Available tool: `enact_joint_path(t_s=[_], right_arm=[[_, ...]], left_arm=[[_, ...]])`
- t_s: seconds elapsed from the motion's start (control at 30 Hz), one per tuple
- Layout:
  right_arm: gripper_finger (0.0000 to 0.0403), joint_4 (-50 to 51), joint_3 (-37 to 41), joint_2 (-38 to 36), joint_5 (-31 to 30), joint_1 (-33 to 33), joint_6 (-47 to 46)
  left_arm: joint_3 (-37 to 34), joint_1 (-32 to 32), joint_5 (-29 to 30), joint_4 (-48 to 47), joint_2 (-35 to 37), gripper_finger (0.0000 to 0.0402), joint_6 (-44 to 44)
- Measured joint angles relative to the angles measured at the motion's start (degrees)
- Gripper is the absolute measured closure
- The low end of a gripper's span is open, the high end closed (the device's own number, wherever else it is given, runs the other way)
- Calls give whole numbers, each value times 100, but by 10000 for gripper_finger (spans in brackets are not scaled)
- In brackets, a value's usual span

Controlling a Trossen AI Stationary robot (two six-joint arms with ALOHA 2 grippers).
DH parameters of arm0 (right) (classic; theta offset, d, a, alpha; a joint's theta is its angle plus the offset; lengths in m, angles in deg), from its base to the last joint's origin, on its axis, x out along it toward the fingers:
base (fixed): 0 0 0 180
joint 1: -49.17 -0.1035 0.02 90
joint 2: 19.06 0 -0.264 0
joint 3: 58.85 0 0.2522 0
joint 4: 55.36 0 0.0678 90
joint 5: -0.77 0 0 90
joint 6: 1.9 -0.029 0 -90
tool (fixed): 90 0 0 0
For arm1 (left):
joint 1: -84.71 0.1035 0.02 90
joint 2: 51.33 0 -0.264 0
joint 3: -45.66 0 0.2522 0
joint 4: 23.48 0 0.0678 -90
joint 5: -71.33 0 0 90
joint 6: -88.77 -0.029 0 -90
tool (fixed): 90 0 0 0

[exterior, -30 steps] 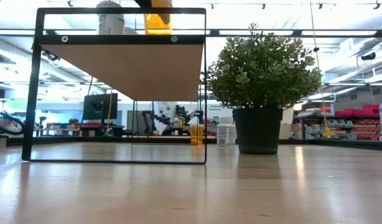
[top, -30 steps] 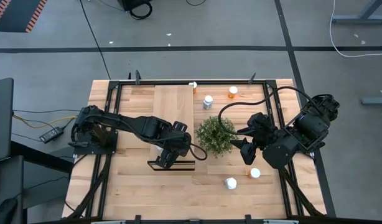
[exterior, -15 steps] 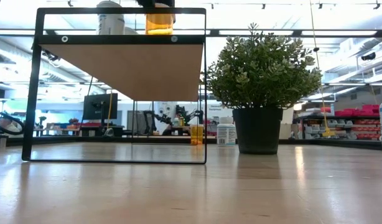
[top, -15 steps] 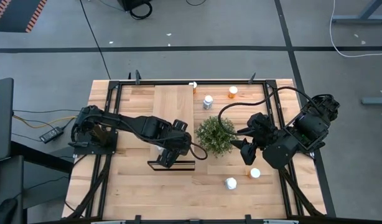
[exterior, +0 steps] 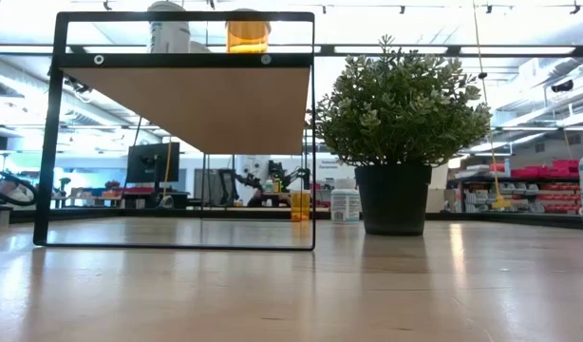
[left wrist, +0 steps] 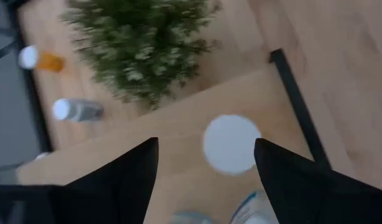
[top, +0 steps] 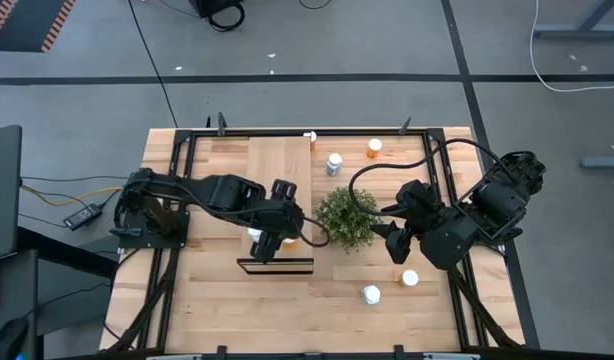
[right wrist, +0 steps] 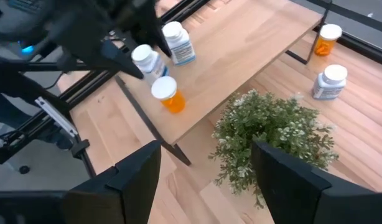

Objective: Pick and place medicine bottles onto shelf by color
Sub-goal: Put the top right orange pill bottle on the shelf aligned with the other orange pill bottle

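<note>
Orange bottle (right wrist: 169, 96) stands freed near the shelf (right wrist: 253, 56) end; the left pincer (left wrist: 206, 168), jaws apart above, could topple it.

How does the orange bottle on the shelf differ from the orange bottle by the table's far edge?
The orange bottle on the shelf stands raised on the shelf at its near end, next to two white bottles; the orange bottle by the far edge sits down on the tabletop, beyond the plant. The first is placed; the second is not yet shelved. Both have orange bodies and white caps.
</note>
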Motion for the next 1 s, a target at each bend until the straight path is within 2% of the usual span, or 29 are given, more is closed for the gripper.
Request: enact_joint_path(t_s=[0.1,0.2,0.3,0.47,0.53,0.67,0.83,1.0], right_arm=[[147,134,0,0,61,173,-160],[147,224,0,0,510,616,-244],[147,269,0,0,994,1175,129],[147,291,0,0,1385,2215,1087],[147,291,0,0,1654,2715,1611],[146,285,-2,100,2358,3865,2721],[137,252,-7,344,2834,5121,3971],[122,277,-7,855,3171,6082,4858]], left_arm=[[311,1,206,-128,1,129,352],[780,41,215,-63,-1,135,764],[1245,134,211,-39,4,147,1091],[1995,455,212,-33,10,168,1364],[1862,636,121,217,202,177,1331],[1758,1105,-460,343,491,196,1099],[1754,1777,-1008,308,773,222,853],[1754,2385,-1167,33,1085,237,458]])
